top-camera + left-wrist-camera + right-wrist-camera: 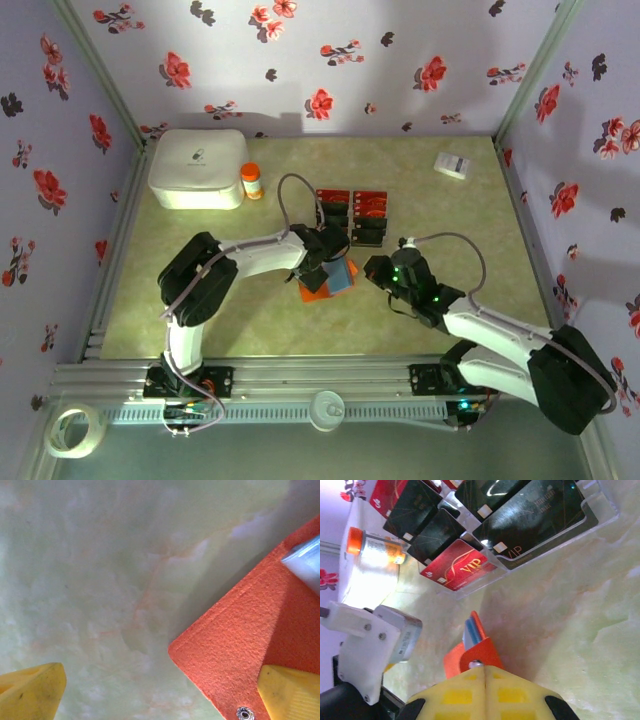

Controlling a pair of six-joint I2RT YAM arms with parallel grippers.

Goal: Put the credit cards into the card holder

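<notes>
The orange card holder [318, 289] lies open mid-table, bluish-grey inside; it is also seen as a corner with a snap in the left wrist view [240, 645]. My left gripper [322, 262] hangs open over it [160, 695], one yellow finger [292, 692] resting on the orange flap, the other over bare table. My right gripper [484, 669] is shut on nothing, just short of the holder's raised snap flap [482, 652] on the right [372, 268]. Red and black credit cards [351, 216] lie in a clear tray behind; a red one [457, 570] is nearest, beside black ones [535, 520].
A white lidded box [198, 168] stands at the back left, with a small orange bottle [251, 181] beside it, also in the right wrist view [375, 550]. A white slip [455, 166] lies back right. A tape roll [75, 430] sits beyond the rail, front left.
</notes>
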